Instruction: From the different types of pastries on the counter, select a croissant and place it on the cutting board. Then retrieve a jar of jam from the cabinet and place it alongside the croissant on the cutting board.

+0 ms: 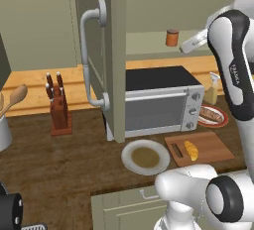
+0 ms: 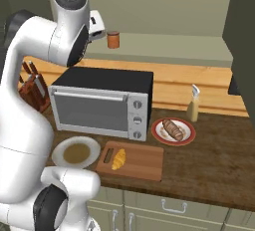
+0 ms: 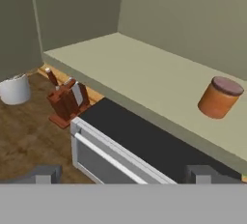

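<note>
The croissant (image 1: 191, 149) (image 2: 119, 159) lies on the reddish-brown cutting board (image 1: 211, 147) (image 2: 142, 163), which rests on the dark counter (image 1: 59, 164) in front of the toaster oven. The jar of jam (image 1: 172, 37) (image 2: 113, 39) (image 3: 220, 96) stands upright on the pale shelf (image 3: 144, 76) of the cabinet, whose door (image 1: 106, 50) hangs open. My gripper (image 3: 124, 175) (image 1: 185, 46) is raised to shelf height beside the jar and apart from it, open with nothing between its fingers. A brownish pastry sits on the red-rimmed plate (image 1: 222, 122) (image 2: 158, 136).
A toaster oven (image 1: 158, 100) (image 2: 102, 103) (image 3: 140, 146) stands right under the shelf. A round grey plate (image 1: 130, 167) (image 2: 59, 161) lies left of the board. A knife block (image 1: 59, 107) (image 3: 67, 102), a white utensil holder (image 3: 14, 90) and a pale spray bottle stand nearby.
</note>
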